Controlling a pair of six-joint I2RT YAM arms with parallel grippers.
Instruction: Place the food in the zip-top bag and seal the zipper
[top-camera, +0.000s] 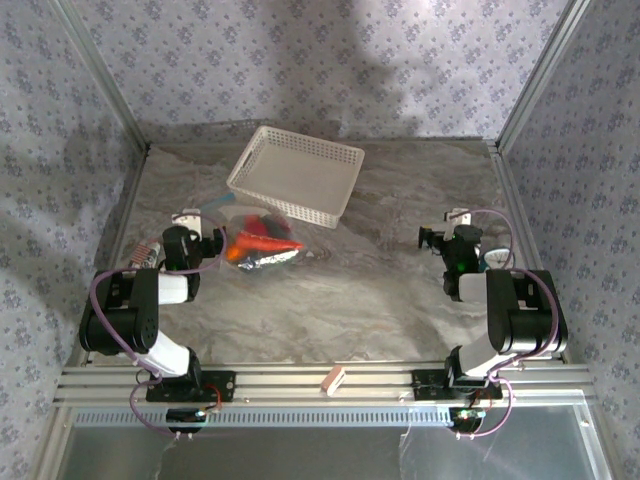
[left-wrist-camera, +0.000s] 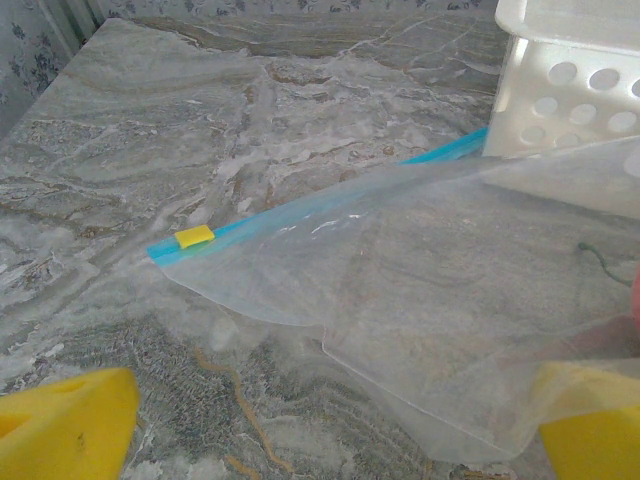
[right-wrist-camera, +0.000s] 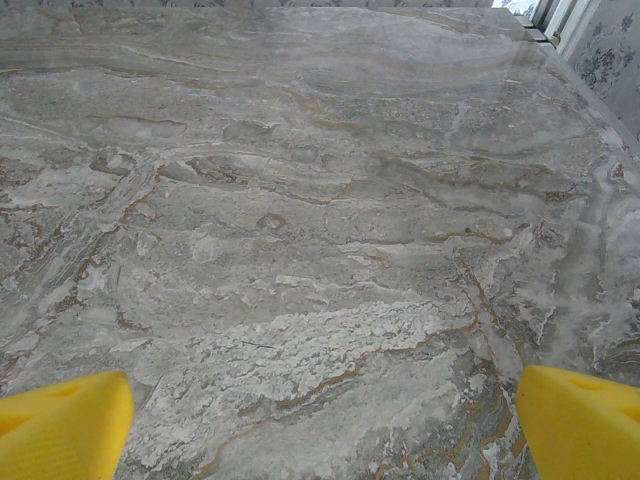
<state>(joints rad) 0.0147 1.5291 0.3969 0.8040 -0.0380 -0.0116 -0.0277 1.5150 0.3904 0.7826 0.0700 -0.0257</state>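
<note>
Both pairs of jaws gape wide, gripping nothing. At the left of the table (top-camera: 380, 300) the left gripper (top-camera: 207, 243) sits low, and the near edge of the bag (left-wrist-camera: 430, 300) reaches between its 2 yellow fingertips (left-wrist-camera: 62, 428). That bag lies flat left of centre, with red and orange food (top-camera: 262, 243) bunched at its middle; whether the pieces are inside or under the plastic cannot be told. Its blue zipper (left-wrist-camera: 330, 212) runs along the far edge, a yellow slider (left-wrist-camera: 194, 236) at the left end. Just behind stands the white basket (top-camera: 295, 172), set askew, touching the zipper's right end. Over bare marble at the right hovers the right gripper (top-camera: 432, 238), well apart from the bag.
</note>
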